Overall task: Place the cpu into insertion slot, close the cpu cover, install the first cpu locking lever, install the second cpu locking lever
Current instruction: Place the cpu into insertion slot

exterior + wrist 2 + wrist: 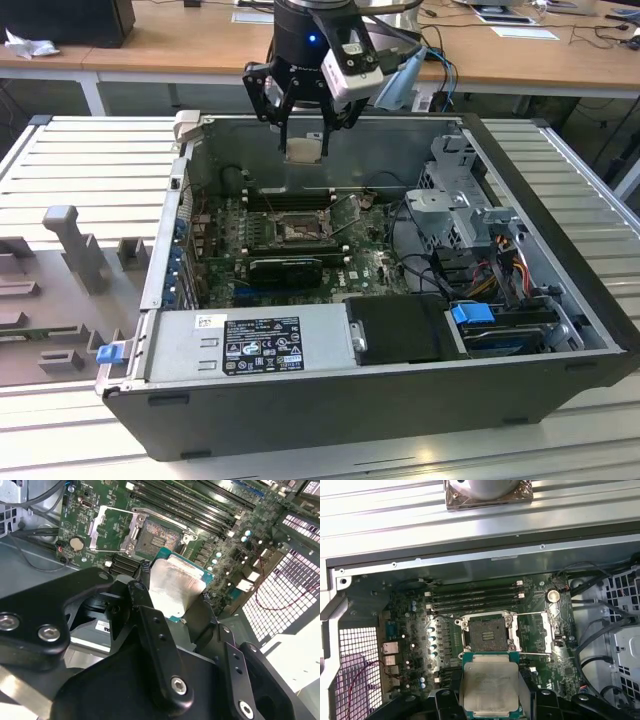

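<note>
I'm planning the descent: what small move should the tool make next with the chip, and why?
Probably ease down toward the socket: the tool holds the cpu well above the insertion slot, which lies open with the cpu cover flipped aside.

**Item count, one moment**

You are looking at one gripper, and it is carrying one cpu. On the board you are seeing one insertion slot and one cpu cover. In the first wrist view, four long black memory slots are running side by side, as far as you can tell them apart, and one coin cell is showing. In the exterior view you are counting one computer case, one grey power supply, one long black finned block and two blue tabs.
</note>
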{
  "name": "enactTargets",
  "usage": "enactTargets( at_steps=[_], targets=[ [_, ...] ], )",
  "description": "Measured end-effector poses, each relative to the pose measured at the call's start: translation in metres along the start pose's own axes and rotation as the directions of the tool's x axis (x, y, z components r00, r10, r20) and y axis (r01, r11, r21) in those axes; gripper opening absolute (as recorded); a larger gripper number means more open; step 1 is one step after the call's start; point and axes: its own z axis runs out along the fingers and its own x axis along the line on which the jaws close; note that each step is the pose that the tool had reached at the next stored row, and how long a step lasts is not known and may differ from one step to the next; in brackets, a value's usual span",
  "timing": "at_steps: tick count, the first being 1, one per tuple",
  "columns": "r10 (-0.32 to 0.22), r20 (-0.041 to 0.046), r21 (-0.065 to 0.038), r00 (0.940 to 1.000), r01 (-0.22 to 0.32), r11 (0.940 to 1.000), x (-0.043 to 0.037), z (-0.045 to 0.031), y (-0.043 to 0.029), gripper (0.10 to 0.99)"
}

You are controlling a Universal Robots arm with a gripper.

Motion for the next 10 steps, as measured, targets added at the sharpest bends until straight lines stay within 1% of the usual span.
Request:
enactTargets(
  at_steps=[7,9,10],
  targets=[
    [0.023,0.002,0.0,0.9997,-0.023,0.9997,0.0,0.0,0.0,0.529],
    [0.041,0.0036,-0.001,0.9992,-0.041,0.9992,0.0,0.0001,0.0,0.529],
    [0.06,0.0053,-0.001,0.9982,-0.059,0.9982,0.0,0.0002,0.0,0.529]
  ],
)
